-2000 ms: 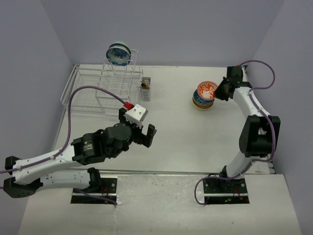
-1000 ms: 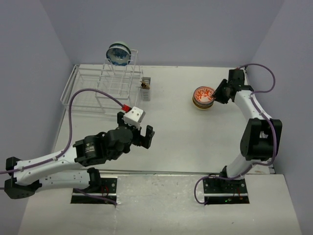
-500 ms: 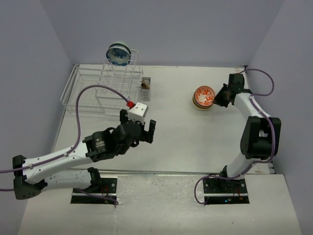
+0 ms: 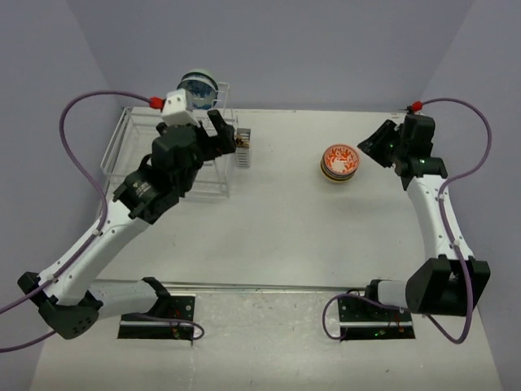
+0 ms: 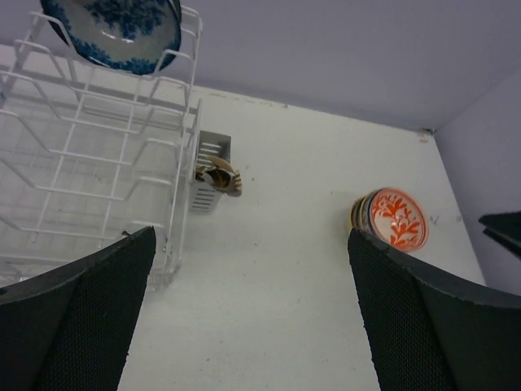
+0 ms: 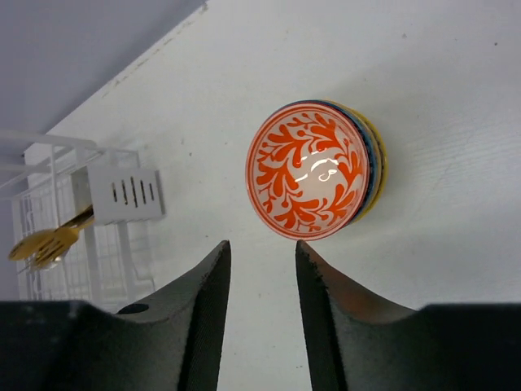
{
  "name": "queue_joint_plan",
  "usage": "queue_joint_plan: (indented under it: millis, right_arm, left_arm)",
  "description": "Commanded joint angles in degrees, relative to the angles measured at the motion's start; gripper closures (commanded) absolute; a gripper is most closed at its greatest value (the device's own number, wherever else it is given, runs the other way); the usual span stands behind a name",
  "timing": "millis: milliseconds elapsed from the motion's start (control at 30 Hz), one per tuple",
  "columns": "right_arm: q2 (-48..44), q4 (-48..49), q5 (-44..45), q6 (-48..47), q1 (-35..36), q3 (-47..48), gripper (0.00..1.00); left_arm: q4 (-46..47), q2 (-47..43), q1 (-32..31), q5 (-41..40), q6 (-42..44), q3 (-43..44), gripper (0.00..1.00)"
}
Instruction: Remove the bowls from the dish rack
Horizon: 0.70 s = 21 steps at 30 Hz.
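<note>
A blue-patterned bowl [image 4: 198, 88] [image 5: 114, 28] stands on edge at the top of the white wire dish rack [image 4: 130, 167] [image 5: 98, 126]. My left gripper [image 4: 213, 134] [image 5: 251, 236] hovers wide open over the rack's right end, just below that bowl, holding nothing. At the right, several bowls form a stack with an orange-red patterned bowl [image 4: 339, 161] [image 5: 394, 218] [image 6: 309, 169] on top. My right gripper [image 4: 373, 147] [image 6: 261, 244] is open just right of the stack, not touching it, with an empty gap between its fingers.
A small grey cutlery cup [image 4: 243, 151] [image 5: 210, 175] [image 6: 122, 194] with gold utensils hangs on the rack's right side. Purple walls close in the table at the back and on both sides. The left arm's purple cable loops above the rack.
My left arm swung from the table's front up to the rack's right end, staying open. My right gripper let go of the orange-red bowl on the stack and backed off upward.
</note>
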Motion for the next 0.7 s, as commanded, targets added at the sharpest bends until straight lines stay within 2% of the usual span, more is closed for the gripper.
queue_joint_plan:
  millis: [0,33,100,233,333,433,533,667]
  right_arm:
    - [-5.68,-1.51,-4.19,-1.93,0.1,0.47,0.6]
    - [-6.66,-2.56,-5.41,-2.2,0.1,-0.05,0.58]
    - [-10.25,-2.66,-8.05,-2.73,0.1,-1.8,0.53]
    - [-17.73,-0.02,-18.66,-2.99,0.19,-7.08,0.44]
    - [-20.81,-0.45,-24.65,-4.22,0.1,-9.02,0.39]
    - [-22.92,-0.38,-26.86,-4.23,0.1,-11.12,0.39]
    - [-26.44,1.29,-30.29,-3.26,0.1,-13.5,0.38]
    - [-31.44,0.77,-32.06,-3.61,0.1,-16.48,0.38]
  left_arm:
    - [2.12,5.18,9.15,9.1,-3.88,10.23,0.0]
    - [1.68,6.6,12.74,11.03,-5.63,12.28,0.0]
    - [0.8,10.12,15.84,15.09,-8.88,16.58,0.0]
    - [2.54,12.06,23.57,18.44,-16.79,18.19,0.0]
    - [7.89,11.63,26.82,19.57,-22.94,14.77,0.0]
    - [11.68,12.85,29.9,21.59,-29.18,12.57,0.0]
    - [14.59,16.89,31.93,24.23,-34.99,13.17,0.0]
    - [15.64,23.03,32.2,21.26,-38.78,15.28,0.0]
